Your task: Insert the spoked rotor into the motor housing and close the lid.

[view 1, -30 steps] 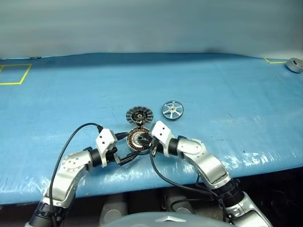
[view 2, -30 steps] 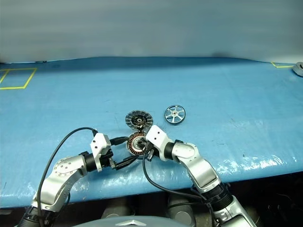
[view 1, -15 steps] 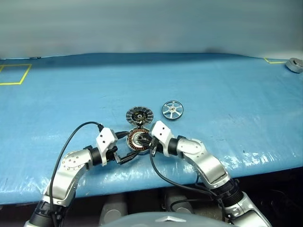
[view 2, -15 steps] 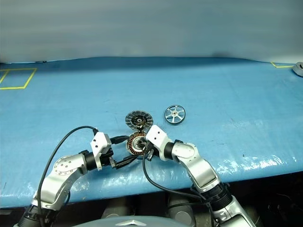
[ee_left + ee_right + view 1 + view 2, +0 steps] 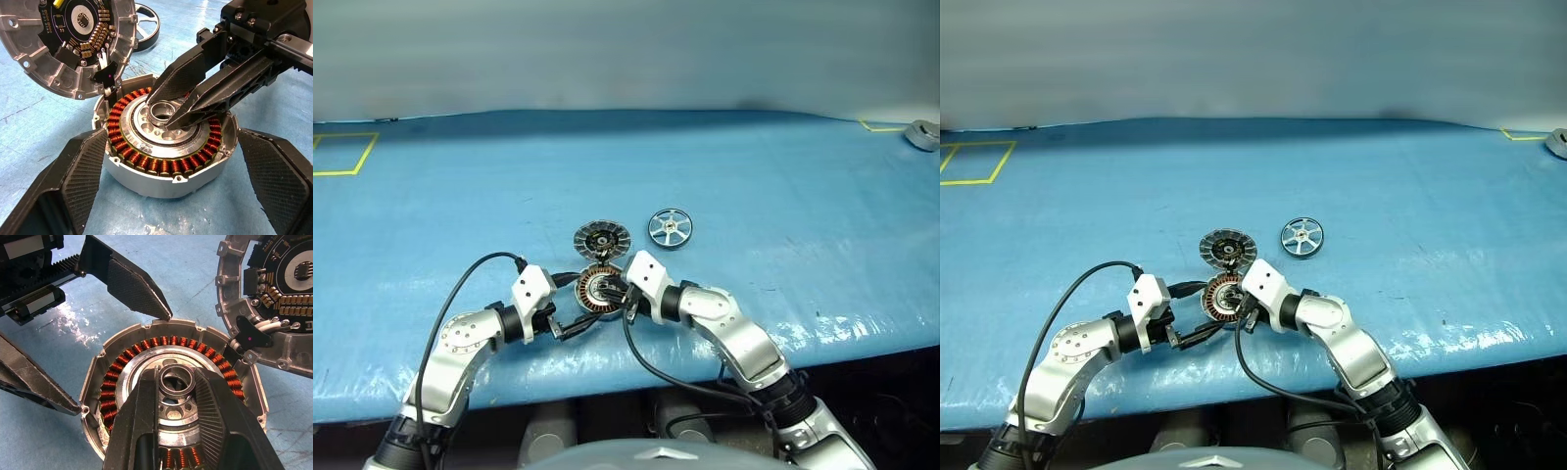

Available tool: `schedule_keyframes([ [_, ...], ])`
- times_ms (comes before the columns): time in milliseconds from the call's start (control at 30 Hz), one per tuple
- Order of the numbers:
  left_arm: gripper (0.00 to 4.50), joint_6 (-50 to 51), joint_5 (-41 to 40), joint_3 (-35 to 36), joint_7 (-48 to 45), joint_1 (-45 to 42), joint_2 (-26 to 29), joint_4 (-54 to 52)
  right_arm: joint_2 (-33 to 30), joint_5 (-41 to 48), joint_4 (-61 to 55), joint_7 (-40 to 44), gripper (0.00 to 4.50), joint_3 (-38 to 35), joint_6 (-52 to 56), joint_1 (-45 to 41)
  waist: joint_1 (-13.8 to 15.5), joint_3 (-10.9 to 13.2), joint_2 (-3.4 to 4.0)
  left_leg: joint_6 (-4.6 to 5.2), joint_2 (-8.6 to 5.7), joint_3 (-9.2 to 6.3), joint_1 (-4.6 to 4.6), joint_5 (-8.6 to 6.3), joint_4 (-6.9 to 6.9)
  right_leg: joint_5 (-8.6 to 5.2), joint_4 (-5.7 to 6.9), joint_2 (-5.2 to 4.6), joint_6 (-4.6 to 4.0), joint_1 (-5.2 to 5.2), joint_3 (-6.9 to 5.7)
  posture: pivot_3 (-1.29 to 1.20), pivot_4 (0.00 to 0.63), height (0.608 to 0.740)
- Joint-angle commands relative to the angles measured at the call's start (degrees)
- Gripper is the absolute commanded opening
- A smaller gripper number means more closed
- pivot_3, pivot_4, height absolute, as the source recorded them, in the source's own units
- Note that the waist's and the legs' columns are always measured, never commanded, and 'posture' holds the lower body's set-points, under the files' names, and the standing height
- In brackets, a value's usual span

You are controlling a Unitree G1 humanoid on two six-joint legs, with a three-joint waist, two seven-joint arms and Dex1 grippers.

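The motor housing (image 5: 595, 291) with its ring of copper windings sits on the blue table near the front edge. My right gripper (image 5: 177, 379) reaches into the housing's silver centre and is shut on a small metal ring (image 5: 163, 110) there. My left gripper (image 5: 168, 141) is open, with one finger (image 5: 73, 181) on each side of the whole housing. The lid (image 5: 603, 239) stands tilted up at the housing's far edge, circuit-board face showing, joined to it by wires. The spoked rotor (image 5: 669, 228) lies flat just right of the lid, apart from both grippers.
The blue table cover (image 5: 783, 196) stretches wide on all sides. A grey object (image 5: 922, 134) lies at the far right corner. Yellow tape marks a square (image 5: 342, 154) at the far left. The front edge (image 5: 862, 338) runs just behind my arms.
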Motion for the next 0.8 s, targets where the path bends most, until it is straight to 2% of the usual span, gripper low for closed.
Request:
schedule_keyframes([
  [33,4.50,-1.0,-0.1,0.4,-0.1,-0.2,0.0,-0.7,-0.5,-0.8,0.0,0.6,1.08,0.9,-1.0,0.2,0.0,0.0,0.00,0.00,0.00,0.00,0.00,0.00,0.00,0.00,0.00,0.00,0.00,0.00,0.00,0.00,0.150,0.740],
  [167,4.50,-0.9,-0.1,0.5,0.0,-0.1,0.0,-0.8,-0.3,-0.4,-0.1,0.3,2.26,0.4,0.2,0.4,0.0,0.0,-0.01,0.00,0.00,0.00,0.00,0.00,0.00,0.00,0.00,0.00,0.00,0.00,0.00,0.00,0.150,0.740],
  [333,4.50,-0.8,-0.3,0.5,0.0,0.0,0.0,-0.8,0.1,0.2,-0.6,-0.7,2.26,-1.3,-0.3,0.2,0.0,0.0,-0.01,0.00,0.00,0.00,0.00,0.00,0.01,0.00,0.00,0.00,0.00,0.01,0.00,0.00,0.150,0.740],
  [533,4.50,-0.8,-0.2,0.5,-0.1,0.0,0.0,-0.8,1.2,5.3,-3.5,0.4,2.26,-4.8,-0.7,0.4,0.2,0.0,-0.01,0.00,-0.01,0.00,-0.02,0.00,0.03,0.01,0.00,-0.01,0.01,0.01,0.00,0.00,0.150,0.740],
  [633,4.50,-0.8,-0.2,0.4,-0.2,-0.3,0.0,-0.6,2.2,5.9,-3.2,0.1,1.63,-5.1,-1.1,0.1,0.1,0.0,-0.01,0.00,0.01,0.00,-0.01,0.00,0.02,0.01,0.00,0.02,0.01,0.00,0.00,0.00,0.150,0.740],
  [800,4.50,-0.9,-0.1,0.3,-0.3,-0.6,0.0,-0.3,2.9,3.9,-0.7,-0.5,0.07,-3.1,-3.3,0.3,0.1,0.0,-0.01,0.00,0.04,0.01,-0.01,0.00,0.00,0.01,0.00,0.05,0.01,0.00,-0.01,0.00,0.150,0.740],
])
